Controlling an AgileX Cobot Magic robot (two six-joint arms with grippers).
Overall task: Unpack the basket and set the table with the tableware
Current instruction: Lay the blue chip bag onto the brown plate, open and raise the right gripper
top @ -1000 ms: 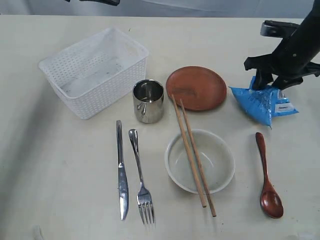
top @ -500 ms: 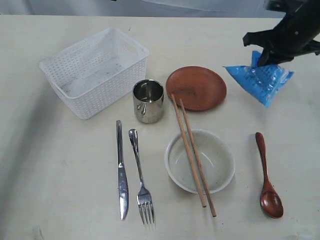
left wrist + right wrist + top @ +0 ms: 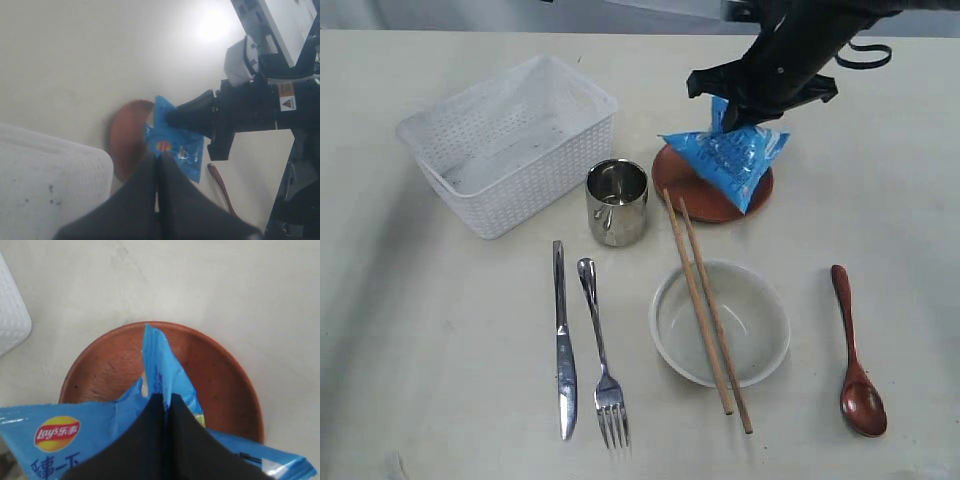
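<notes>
Plate (image 3: 703, 203) part hidden by snack pkt (image 3: 730, 160); basket (image 3: 45, 190) cropped.

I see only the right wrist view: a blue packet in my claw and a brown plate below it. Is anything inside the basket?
Observer: No. In the exterior view the basket has nothing inside.
Operator: Where is the bowl?
Observer: The bowl sits nearer the exterior camera than the plate, and the two chopsticks lie across it.
Operator: And the spoon?
Observer: The spoon lies to the right of the bowl in the exterior view, apart from it.
</notes>
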